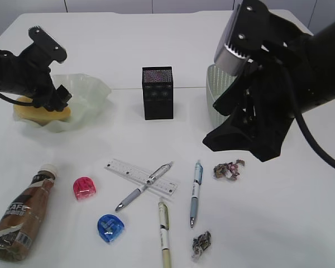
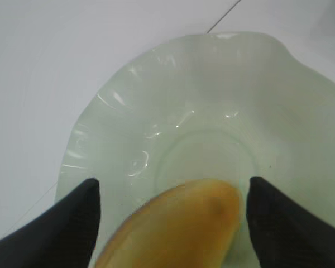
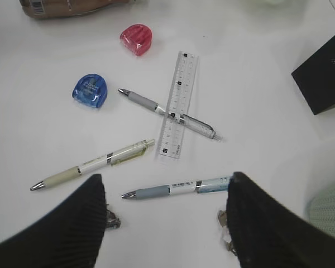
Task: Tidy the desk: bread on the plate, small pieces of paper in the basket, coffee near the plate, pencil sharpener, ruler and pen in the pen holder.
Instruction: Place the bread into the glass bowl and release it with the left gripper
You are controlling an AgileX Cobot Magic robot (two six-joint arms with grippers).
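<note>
The bread (image 1: 42, 111) lies in the pale green plate (image 1: 92, 89). My left gripper (image 1: 58, 97) is open astride the bread (image 2: 178, 229) without touching it. My right gripper (image 1: 251, 139) is open and empty, above the blue pen (image 3: 178, 188). A ruler (image 1: 139, 176), a grey pen (image 1: 144, 186), a cream pen (image 1: 164, 231), a red sharpener (image 1: 85, 188) and a blue sharpener (image 1: 110, 228) lie on the table. Two crumpled paper pieces (image 1: 228, 170) (image 1: 201, 244) lie to the right. The coffee bottle (image 1: 22, 215) lies at front left.
The black pen holder (image 1: 157, 93) stands at centre back. The pale green basket (image 1: 215, 103) stands behind my right arm, partly hidden. The grey pen lies across the ruler (image 3: 177, 103).
</note>
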